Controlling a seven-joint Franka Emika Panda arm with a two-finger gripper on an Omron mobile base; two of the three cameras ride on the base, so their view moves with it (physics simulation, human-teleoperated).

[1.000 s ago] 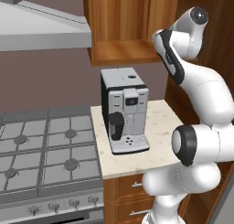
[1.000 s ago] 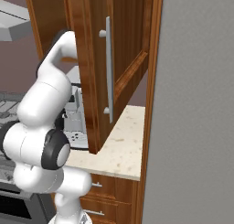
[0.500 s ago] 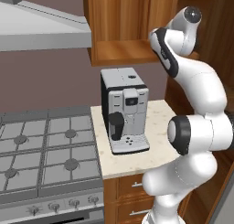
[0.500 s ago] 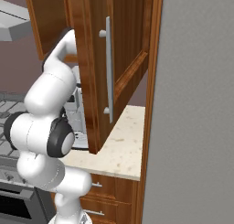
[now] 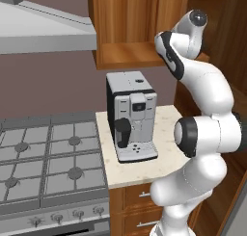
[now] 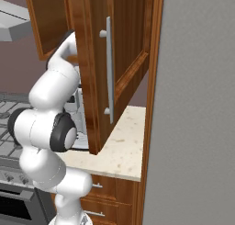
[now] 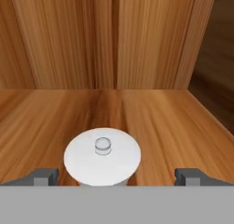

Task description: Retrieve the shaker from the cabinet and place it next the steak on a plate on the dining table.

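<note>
Even, bright rendered light with no glare. The cabinet (image 7: 117, 58) interior is warmly lit, darker at its right side. No clear shadow lies under the coffee machine (image 5: 131, 115). All views are sharp, with no blur or edge distortion.

wooden cabinet (image 7: 151, 118) shelf, white round-topped object (image 7: 102, 157)

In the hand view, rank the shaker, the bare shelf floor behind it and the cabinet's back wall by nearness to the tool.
1. Shaker, between the open tool's fingertips.
2. Shelf floor, behind it.
3. Back wall, farthest in.
</note>
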